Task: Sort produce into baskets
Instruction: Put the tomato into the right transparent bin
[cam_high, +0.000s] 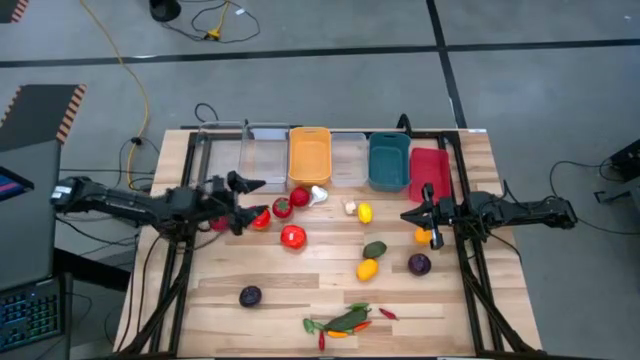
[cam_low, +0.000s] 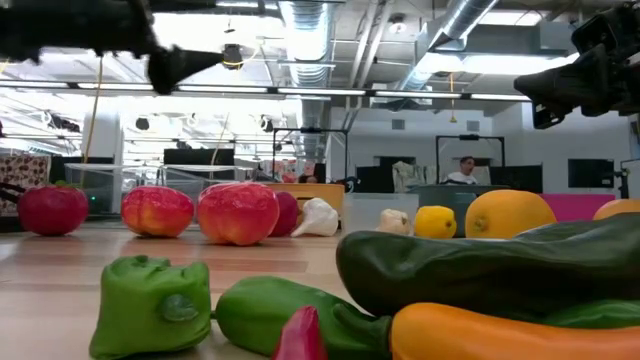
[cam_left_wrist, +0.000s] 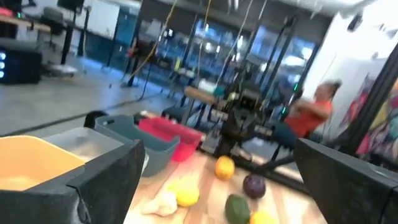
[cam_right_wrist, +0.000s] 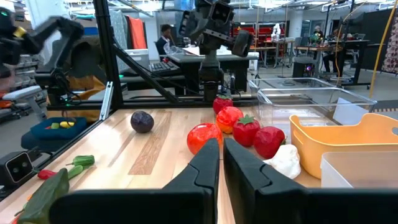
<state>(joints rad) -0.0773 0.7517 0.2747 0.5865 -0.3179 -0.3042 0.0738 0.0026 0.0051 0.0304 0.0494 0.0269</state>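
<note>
The baskets stand in a row at the table's far edge: clear ones (cam_high: 265, 152), an orange-yellow one (cam_high: 309, 155), a teal one (cam_high: 388, 160) and a red one (cam_high: 430, 170). The produce lies loose on the table: red tomatoes (cam_high: 292, 237), white garlic (cam_high: 318, 194), a lemon (cam_high: 365, 212), purple balls (cam_high: 419, 264), and green pieces with chilies (cam_high: 340, 322) near the front. My left gripper (cam_high: 243, 200) hangs open and empty above the tomatoes at the left (cam_left_wrist: 217, 149). My right gripper (cam_high: 418, 215) is shut and empty above the table, beside an orange fruit (cam_high: 424, 236); its wrist view shows the fingers together (cam_right_wrist: 221, 146).
A second purple ball (cam_high: 250, 296) lies front left. A green fruit (cam_high: 374, 249) and an orange one (cam_high: 367, 268) lie mid-table. A metal frame (cam_high: 462, 250) runs along the table's sides. People sit in the room beyond the table.
</note>
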